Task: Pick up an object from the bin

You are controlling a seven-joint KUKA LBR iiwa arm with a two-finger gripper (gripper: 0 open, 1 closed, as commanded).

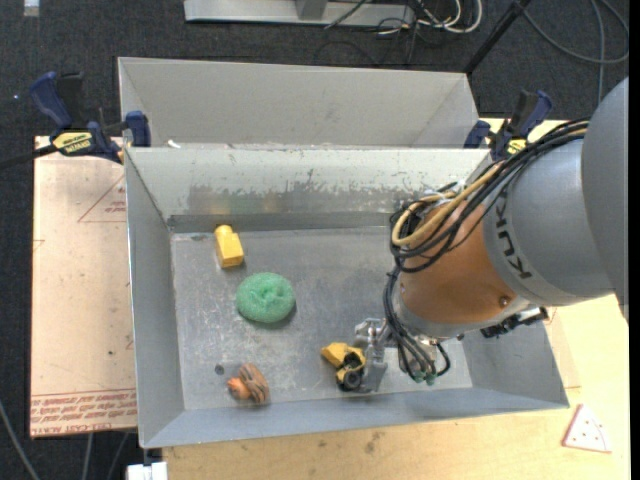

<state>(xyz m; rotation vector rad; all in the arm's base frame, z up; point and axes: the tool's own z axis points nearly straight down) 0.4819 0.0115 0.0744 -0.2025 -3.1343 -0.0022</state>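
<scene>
Nearest the front wall of the grey metal bin (152,308), an orange-and-brown lump (248,384) lies in the front left part of the floor. To its right, also close to the front wall, sits a small yellow-and-black object (342,358). The tool (371,366) is down at floor level just beside this object, on its right and touching or nearly touching it. From this angle I cannot tell whether the tool is apart or together, or whether the object sits inside it.

Above the tool, the wrist's orange cover (450,290) hangs over the right half of the bin, wrapped by a loop of black and yellow cables (428,220). The thick grey arm (560,218) leads off to the right.

Further back, a green round fuzzy scouring pad (265,298) rests left of centre, well apart from the tool. Furthest away, near the back left, lies a yellow rectangular block (229,246), close to the foot of the rear wall.
</scene>
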